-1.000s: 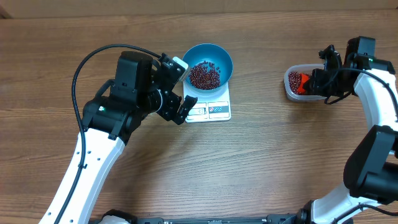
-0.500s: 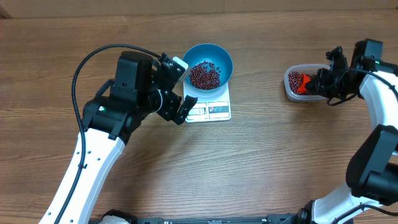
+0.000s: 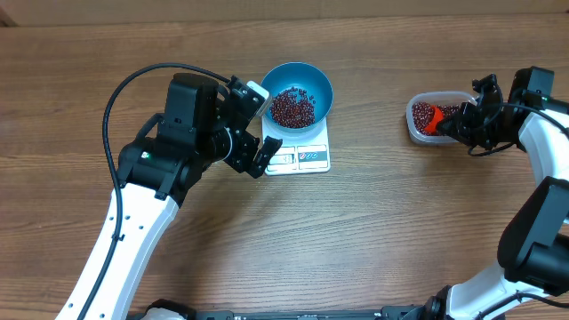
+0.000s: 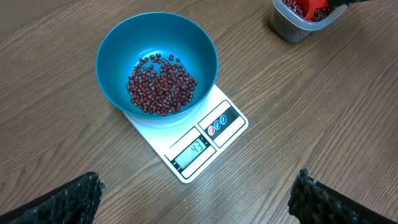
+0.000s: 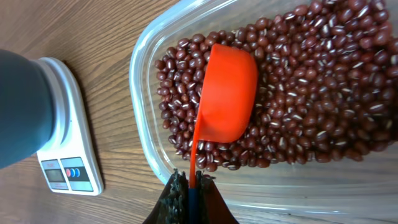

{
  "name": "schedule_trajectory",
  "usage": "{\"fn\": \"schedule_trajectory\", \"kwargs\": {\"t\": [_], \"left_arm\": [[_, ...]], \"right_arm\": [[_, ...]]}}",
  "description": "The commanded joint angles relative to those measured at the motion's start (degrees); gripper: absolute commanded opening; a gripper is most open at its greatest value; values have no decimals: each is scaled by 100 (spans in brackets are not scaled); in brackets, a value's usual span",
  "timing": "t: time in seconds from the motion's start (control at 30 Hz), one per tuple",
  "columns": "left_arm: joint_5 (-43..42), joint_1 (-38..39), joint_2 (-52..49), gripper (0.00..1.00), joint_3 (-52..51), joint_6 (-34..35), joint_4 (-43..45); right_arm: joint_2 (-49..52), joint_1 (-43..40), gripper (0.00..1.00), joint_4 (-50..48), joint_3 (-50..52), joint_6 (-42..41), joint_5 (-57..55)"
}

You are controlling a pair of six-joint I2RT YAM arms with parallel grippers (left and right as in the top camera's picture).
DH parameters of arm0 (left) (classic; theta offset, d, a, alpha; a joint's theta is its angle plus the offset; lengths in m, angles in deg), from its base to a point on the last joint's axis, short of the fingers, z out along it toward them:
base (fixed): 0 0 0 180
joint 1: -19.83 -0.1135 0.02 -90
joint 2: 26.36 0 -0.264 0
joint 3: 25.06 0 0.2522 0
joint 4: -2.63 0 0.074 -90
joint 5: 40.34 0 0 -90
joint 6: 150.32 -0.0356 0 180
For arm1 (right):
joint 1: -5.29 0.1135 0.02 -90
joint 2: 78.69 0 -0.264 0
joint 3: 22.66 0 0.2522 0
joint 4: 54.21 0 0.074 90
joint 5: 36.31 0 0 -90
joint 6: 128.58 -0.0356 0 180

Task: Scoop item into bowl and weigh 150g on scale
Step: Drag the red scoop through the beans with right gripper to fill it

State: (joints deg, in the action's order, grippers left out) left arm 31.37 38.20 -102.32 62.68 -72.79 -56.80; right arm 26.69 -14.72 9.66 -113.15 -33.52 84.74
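While the right gripper (image 5: 189,185) pinches the thin handle of an orange scoop (image 5: 227,93), jaws closed tight on it, the scoop's cup rests among the beans (image 5: 311,93) in a clear plastic tub (image 5: 144,143), its smooth outer side towards the wrist camera. The beans are tiny, glossy ovals, dark maroon, many with a pale streak, and they fill the tub in a loose layer. More of them form a low heap in the bottom of the round blue bowl (image 4: 118,43), whose smooth inner wall is bare above them. The bowl sits on the white scale (image 4: 231,129), covering most of it; the display (image 4: 194,149) and three small buttons (image 4: 217,122) stay exposed. The left gripper (image 3: 258,124) hangs beside the scale, spread wide and holding nothing, its dark fingers (image 4: 74,198) apart over the wooden table (image 4: 298,93).
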Motion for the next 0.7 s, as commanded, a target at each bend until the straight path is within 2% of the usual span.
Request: {"fn": "schedule_trajectory", "kwargs": {"t": [0.0, 0.37, 0.67], "left_arm": [[-79, 4, 66, 100, 76, -127, 2], [-79, 2, 66, 100, 76, -127, 2], [-79, 2, 66, 99, 76, -127, 2]], "right_arm": [[52, 31, 4, -15, 136, -87, 289], [52, -55, 4, -81, 136, -673, 468], [52, -339, 4, -81, 136, -831, 734]]}}
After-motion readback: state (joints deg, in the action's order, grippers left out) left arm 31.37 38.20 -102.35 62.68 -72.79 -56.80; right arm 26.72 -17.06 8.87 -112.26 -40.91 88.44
